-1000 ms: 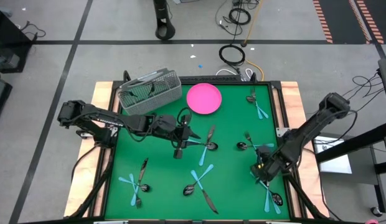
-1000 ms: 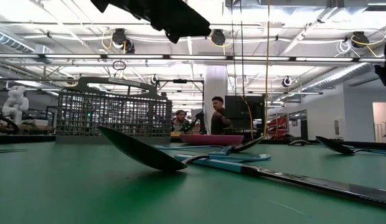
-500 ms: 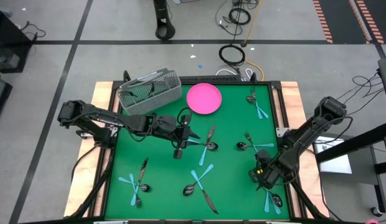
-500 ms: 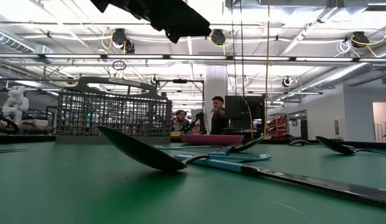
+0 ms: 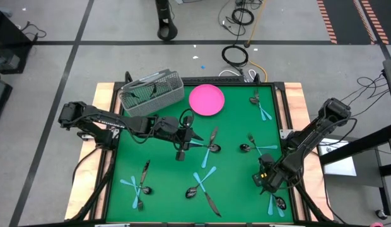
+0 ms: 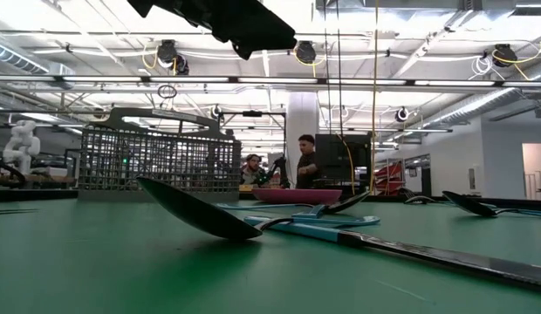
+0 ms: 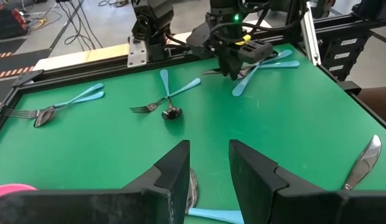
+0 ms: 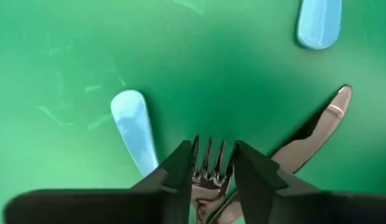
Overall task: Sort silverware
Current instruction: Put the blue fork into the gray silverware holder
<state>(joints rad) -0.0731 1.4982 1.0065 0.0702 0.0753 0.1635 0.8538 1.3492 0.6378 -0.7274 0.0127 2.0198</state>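
Meanwhile the left gripper (image 5: 183, 149) hovers mid-tabletop, jaws parted and empty, as the right gripper (image 5: 266, 181) closes its jaws around a fork (image 8: 210, 167) at the right front, best squeezed squarely before lifting.

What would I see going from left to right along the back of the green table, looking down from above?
Grey wire basket → pink plate → fork and spoon with blue handles in the far right corner.
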